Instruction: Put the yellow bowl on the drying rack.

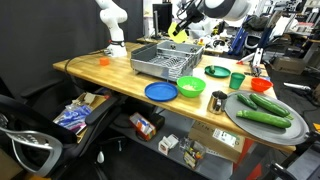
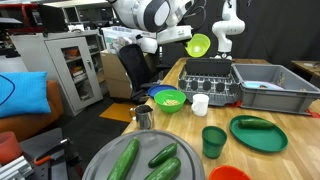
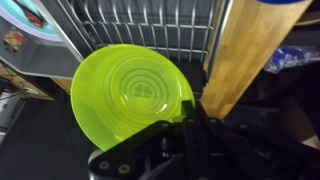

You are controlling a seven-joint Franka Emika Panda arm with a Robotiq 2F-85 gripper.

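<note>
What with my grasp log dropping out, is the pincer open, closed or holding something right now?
Pincer: closed on the rim of the yellow bowl, which is lifted off the table.

Even indoor light, small soft pictures, wrist view's lower edge blurred.

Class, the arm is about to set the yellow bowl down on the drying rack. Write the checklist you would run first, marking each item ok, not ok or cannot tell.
1. Grip on the yellow bowl: ok. In the wrist view the gripper has its jaws pinched on the rim.
2. Bowl off the table: ok in both exterior views.
3. Bowl centred over the drying rack: cannot tell. The wrist view shows rack wires only beyond the bowl's edge.
4. Free landing spot inside the rack: cannot tell, too small to see.
5. White cup out of the way: ok, it stands on the table beside the rack.
</note>
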